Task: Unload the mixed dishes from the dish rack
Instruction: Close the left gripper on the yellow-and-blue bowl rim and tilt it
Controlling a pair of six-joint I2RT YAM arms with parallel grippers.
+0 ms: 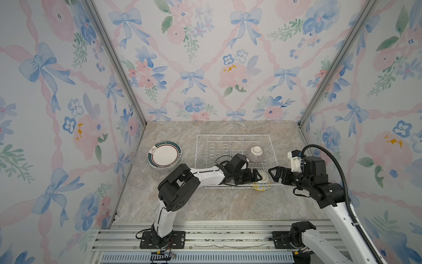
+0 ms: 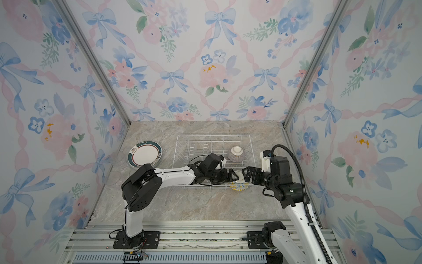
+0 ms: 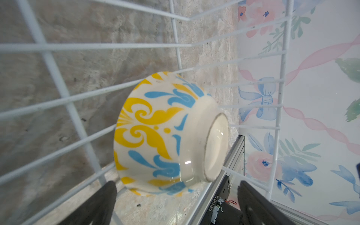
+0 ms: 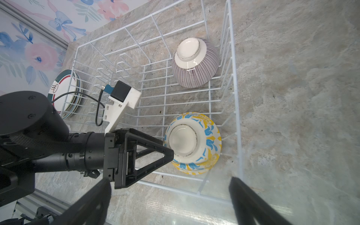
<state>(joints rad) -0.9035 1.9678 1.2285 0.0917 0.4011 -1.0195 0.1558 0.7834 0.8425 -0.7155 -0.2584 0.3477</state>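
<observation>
The yellow-blue bowl point(image 4: 192, 142) is glazed ceramic, round and deep. It has yellow scrolls and blue leaf shapes on a cream ground, and a plain unglazed-looking foot ring. It sits mouth down on the floor wires of the dish rack point(image 4: 236, 97), in the rack's front right corner. The purple-striped bowl point(image 4: 194, 62) is glossy, with fine vertical lines and a cream foot. It also stands upturned inside the rack, against the right wall farther back. The rack is a rectangular basket of thin white coated wire, and its rows of upright looped dividers stand bare.

The left gripper point(image 1: 259, 176) reaches inside the rack from its left. Its black triangular fingers point(image 3: 109, 194) are spread wide to either side of the yellow-blue bowl's lower edge. Whether they touch the bowl cannot be told, and they grip nothing. The right gripper point(image 1: 271, 174) hangs just outside the rack's right wall, near that same corner. Its jaws are also spread, and it holds nothing.

Left of the rack lies a flat stack of round plates point(image 1: 164, 154); the top one is white with a teal rim. Clear glass cups point(image 1: 136, 178) stand left of the plates, all on the veined grey-beige stone tabletop point(image 1: 205, 205).
</observation>
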